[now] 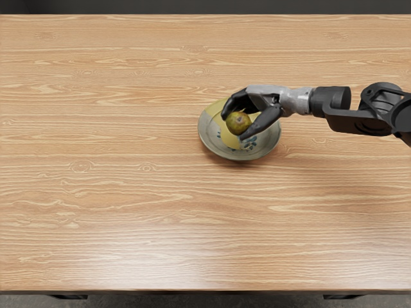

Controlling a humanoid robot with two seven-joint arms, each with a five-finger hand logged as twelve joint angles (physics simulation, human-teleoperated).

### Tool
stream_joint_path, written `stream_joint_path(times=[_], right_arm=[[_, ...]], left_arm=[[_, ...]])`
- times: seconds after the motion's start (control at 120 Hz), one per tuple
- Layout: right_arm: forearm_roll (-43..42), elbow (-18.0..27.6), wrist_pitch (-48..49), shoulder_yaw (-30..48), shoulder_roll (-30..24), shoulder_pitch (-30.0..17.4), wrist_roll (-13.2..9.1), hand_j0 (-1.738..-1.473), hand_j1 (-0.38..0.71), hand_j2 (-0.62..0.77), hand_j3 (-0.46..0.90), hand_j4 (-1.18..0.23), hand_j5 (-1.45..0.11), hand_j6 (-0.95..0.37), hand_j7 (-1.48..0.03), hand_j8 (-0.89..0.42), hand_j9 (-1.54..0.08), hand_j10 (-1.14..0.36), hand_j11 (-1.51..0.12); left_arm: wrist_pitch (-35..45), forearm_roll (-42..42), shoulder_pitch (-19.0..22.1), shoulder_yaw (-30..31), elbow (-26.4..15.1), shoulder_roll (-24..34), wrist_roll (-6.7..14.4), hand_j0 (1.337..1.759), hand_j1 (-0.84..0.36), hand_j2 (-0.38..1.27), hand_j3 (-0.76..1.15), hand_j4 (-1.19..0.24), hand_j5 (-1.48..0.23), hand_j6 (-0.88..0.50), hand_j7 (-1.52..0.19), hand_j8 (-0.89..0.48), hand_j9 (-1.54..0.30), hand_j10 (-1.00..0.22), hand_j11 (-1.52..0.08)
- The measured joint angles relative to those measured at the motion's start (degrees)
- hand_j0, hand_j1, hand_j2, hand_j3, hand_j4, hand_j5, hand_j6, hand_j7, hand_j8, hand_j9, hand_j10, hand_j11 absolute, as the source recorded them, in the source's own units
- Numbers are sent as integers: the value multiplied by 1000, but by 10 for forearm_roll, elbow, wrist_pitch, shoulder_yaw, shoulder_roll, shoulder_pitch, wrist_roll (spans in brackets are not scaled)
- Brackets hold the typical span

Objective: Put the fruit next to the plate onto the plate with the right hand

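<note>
Black-fingered right hand (pixel 252 110) curled around fruit (pixel 238 122), over plate (pixel 212 136)

We're looking at a robot test bench, and a rendered one: a wide light-brown wood-grain table (pixel 128 212) fills nearly the whole view, flat and evenly lit, edged below by a dark grey strip of floor (pixel 205 300). The homely touch is a round grey-green ceramic plate (pixel 221 146), and a black-and-grey five-finger right hand (pixel 257 106) grips a small yellow-green round fruit (pixel 238 122) there. It's lab staging, not a kitchen.
</note>
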Motion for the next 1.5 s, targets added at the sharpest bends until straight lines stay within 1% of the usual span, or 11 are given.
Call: stream_joint_path(times=[0.225,0.383,0.525,0.742,0.883,1.075,1.267,1.5], right_arm=[[2,-2,0,2,-2,0,0,-1657,139,-52,0,-441,-579,-407,-573,-390,-579,-414,-578],[3,-3,0,5,-3,0,0,-1658,56,-52,0,-355,-463,-340,-460,-331,-463,-342,-462],[32,-3,0,7,-15,4,-3,-1658,-57,-40,0,-254,-330,-247,-329,-242,-330,-247,-330],[94,-2,0,8,-56,8,-7,-1658,-230,-15,0,-106,-136,-104,-135,-101,-136,-103,-135],[113,-1,0,8,-77,7,-7,-1658,-290,-6,0,-54,-68,-53,-67,-52,-68,-52,-68],[124,1,0,7,-98,5,-8,-1658,-327,-1,0,-22,-27,-22,-26,-21,-27,-21,-26],[137,3,0,3,-116,3,-24,-1658,-342,1,0,-10,-11,-10,-10,-9,-10,-9,-10],[141,4,0,0,-123,2,-63,-1658,-348,2,0,-4,-4,-5,-3,-4,-3,-3,-3]], left_arm=[[0,0,0,0,0,0,0,1658,325,4,0,-21,-27,-21,-27,-21,-27,-21,-26],[0,0,0,0,0,0,0,1658,325,4,0,-21,-27,-21,-27,-21,-27,-21,-26],[0,0,0,0,0,0,0,1658,325,4,0,-21,-27,-21,-27,-21,-27,-21,-26],[0,0,0,0,0,0,0,1658,325,4,0,-21,-27,-21,-27,-21,-27,-21,-26],[0,0,0,0,0,0,0,1658,325,4,0,-21,-27,-21,-27,-21,-27,-21,-26],[0,0,0,0,0,0,0,1658,325,4,0,-21,-27,-21,-27,-21,-27,-21,-26],[0,0,0,0,0,0,0,1658,325,4,0,-21,-27,-21,-27,-21,-27,-21,-26],[0,0,0,0,0,0,0,1658,325,4,0,-21,-27,-21,-27,-21,-27,-21,-26]])
